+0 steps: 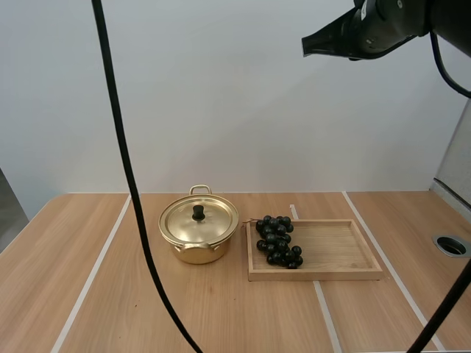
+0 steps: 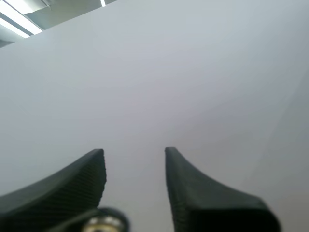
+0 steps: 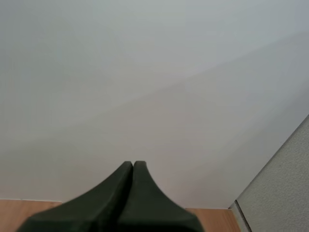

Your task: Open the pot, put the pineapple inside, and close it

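Note:
A gold pot [image 1: 197, 237] stands on the wooden table with its lid [image 1: 199, 219] on, a black knob in the middle. To its right a bunch of dark grapes [image 1: 278, 240] lies at the left end of a wooden tray [image 1: 346, 257]. I see no pineapple. My right gripper [image 1: 306, 45] hangs high above the table at the upper right, pointing left, its fingers [image 3: 133, 171] pressed together as one dark wedge facing the white wall. My left gripper [image 2: 134, 154] is open, its two ribbed fingers [image 2: 91, 169] apart with nothing between them, also facing the white wall.
White tape lines [image 1: 92, 276] run across the table. A round metal-rimmed hole [image 1: 451, 245] sits at the table's right edge. A grey panel [image 1: 458, 162] stands at the far right. Bare wood lies in front of the pot and tray.

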